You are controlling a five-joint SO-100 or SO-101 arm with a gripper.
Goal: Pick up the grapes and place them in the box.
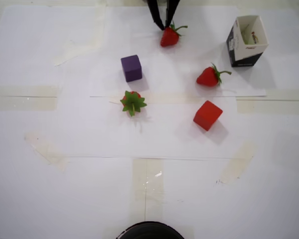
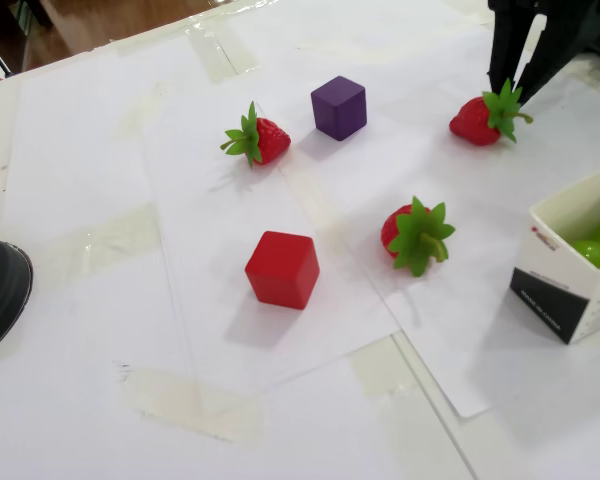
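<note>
The box (image 1: 246, 41) stands upright at the back right of the overhead view and at the right edge of the fixed view (image 2: 565, 290). Glossy green grapes (image 2: 595, 245) lie inside it; from overhead only a pale green patch (image 1: 245, 36) shows in its opening. My gripper (image 1: 164, 25) reaches in from the top edge of the overhead view, its two dark fingers apart with bare paper between them. Its tips hover just behind the leafy top of a strawberry (image 1: 168, 37). In the fixed view the gripper (image 2: 512, 85) is at the top right, well away from the box.
Two more strawberries (image 1: 208, 76) (image 1: 132, 102), a purple cube (image 1: 131, 67) and a red cube (image 1: 207, 115) are spread over the white paper. A dark round object (image 1: 149, 230) sits at the near edge. Taped paper sheets cover the table.
</note>
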